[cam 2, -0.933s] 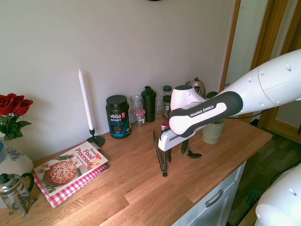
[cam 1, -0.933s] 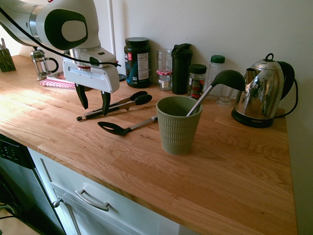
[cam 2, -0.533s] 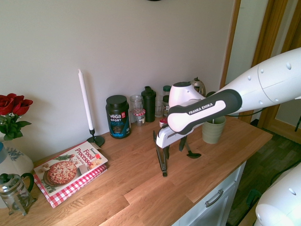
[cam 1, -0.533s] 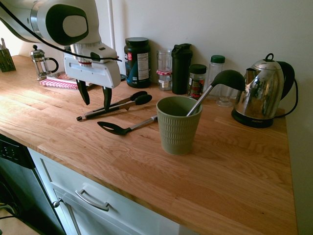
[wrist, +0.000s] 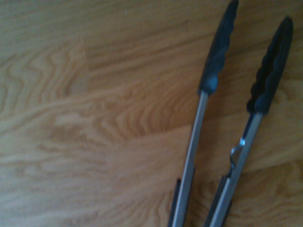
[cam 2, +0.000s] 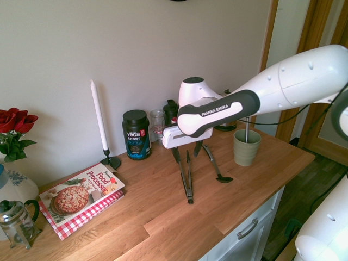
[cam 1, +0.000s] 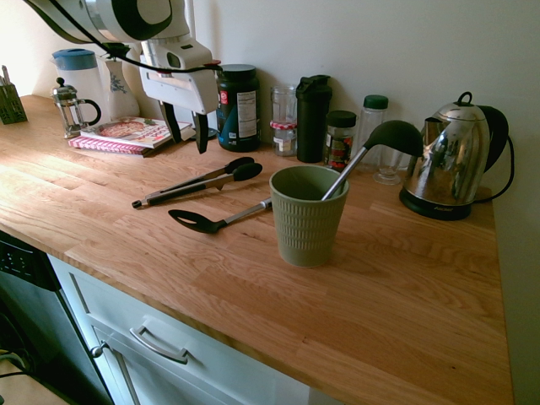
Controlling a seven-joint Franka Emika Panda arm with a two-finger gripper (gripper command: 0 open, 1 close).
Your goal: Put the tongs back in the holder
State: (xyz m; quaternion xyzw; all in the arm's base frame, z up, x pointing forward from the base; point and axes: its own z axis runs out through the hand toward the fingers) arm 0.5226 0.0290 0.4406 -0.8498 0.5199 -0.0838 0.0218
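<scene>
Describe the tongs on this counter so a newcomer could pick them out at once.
Start at the olive-green ribbed holder on the wooden countertop. Two utensils lie flat on the side away from the kettle; the tongs are the one nearer the wall. Unlike the black slotted spoon beside them, they have two silver arms ending in paired black tips.

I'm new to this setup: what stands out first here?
The white arm's open gripper hangs empty above the tongs, which lie flat on the wooden counter. Beside them stands the green holder with a ladle leaning in it, and a slotted spoon lies in front of the tongs.
</scene>
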